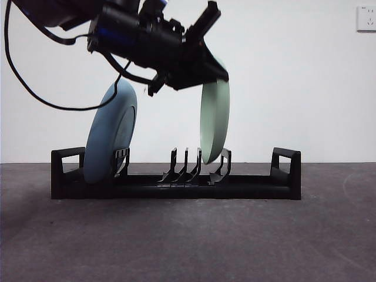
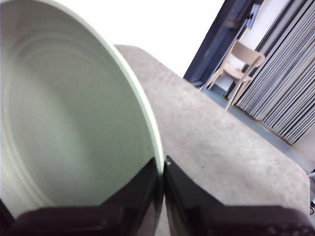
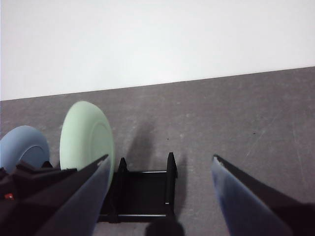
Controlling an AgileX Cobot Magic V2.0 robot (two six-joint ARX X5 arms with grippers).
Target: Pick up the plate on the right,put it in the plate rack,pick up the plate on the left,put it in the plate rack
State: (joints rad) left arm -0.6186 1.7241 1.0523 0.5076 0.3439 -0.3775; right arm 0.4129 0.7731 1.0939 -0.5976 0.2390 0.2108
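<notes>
A pale green plate (image 1: 214,123) stands upright over the plate rack (image 1: 252,187), its lower rim down between two prongs right of the rack's middle. My left gripper (image 1: 212,69) comes in from the upper left and is shut on the plate's top rim. The left wrist view shows the same hold, the left gripper (image 2: 163,169) pinching the green plate (image 2: 74,123). A blue plate (image 1: 108,135) leans in the rack's left end. My right gripper (image 3: 160,157) hangs open and empty off one end of the plate rack (image 3: 142,191), with the green plate (image 3: 86,135) and blue plate (image 3: 22,145) in its view.
The rack sits on a dark grey table (image 1: 188,241) before a white wall. A wall socket (image 1: 365,19) is at the top right. Beyond the table's right end stands a beige chair (image 2: 241,64).
</notes>
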